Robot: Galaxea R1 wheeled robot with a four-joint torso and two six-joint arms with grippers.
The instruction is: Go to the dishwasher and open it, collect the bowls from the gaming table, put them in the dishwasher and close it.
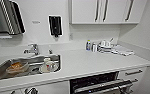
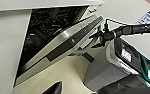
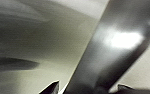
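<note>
Opening underway: your right gripper is closed on the dishwasher handle, door partly tilted out under the counter's front edge. Left gripper's opening: cannot tell. Bowl collecting, loading and closing all remain, as I judge it.

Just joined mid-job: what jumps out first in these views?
The dishwasher under the white counter stands part open, its steel door tilted outward over a dark interior. The right gripper is at the door's bar handle. At left, the sink holds dishes.
</note>
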